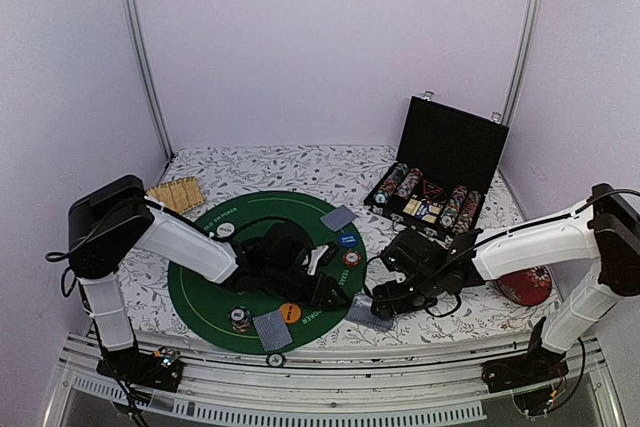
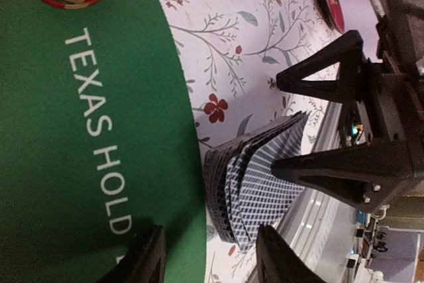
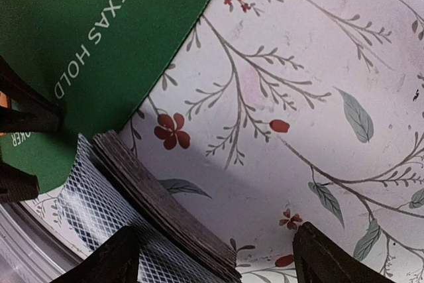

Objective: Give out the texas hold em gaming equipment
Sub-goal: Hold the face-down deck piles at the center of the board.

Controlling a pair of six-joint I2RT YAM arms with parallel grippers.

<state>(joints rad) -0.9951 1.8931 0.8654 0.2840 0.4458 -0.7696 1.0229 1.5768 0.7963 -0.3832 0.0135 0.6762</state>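
A card deck (image 2: 258, 177) lies at the near right rim of the round green felt mat (image 1: 200, 282).
The left gripper (image 2: 212, 256) stands half closed and empty. The fanned, lattice-backed deck rests on flowered cloth (image 3: 318, 97), straddled by the right gripper (image 3: 218, 256), unclenched. Far right, an open black case (image 1: 455, 137) holds rows of striped chips (image 1: 408, 183).

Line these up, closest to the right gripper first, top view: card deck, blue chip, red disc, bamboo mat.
1. Card deck, beside the right gripper.
2. Blue chip, on the green mat.
3. Red disc, right edge.
4. Bamboo mat, back left.
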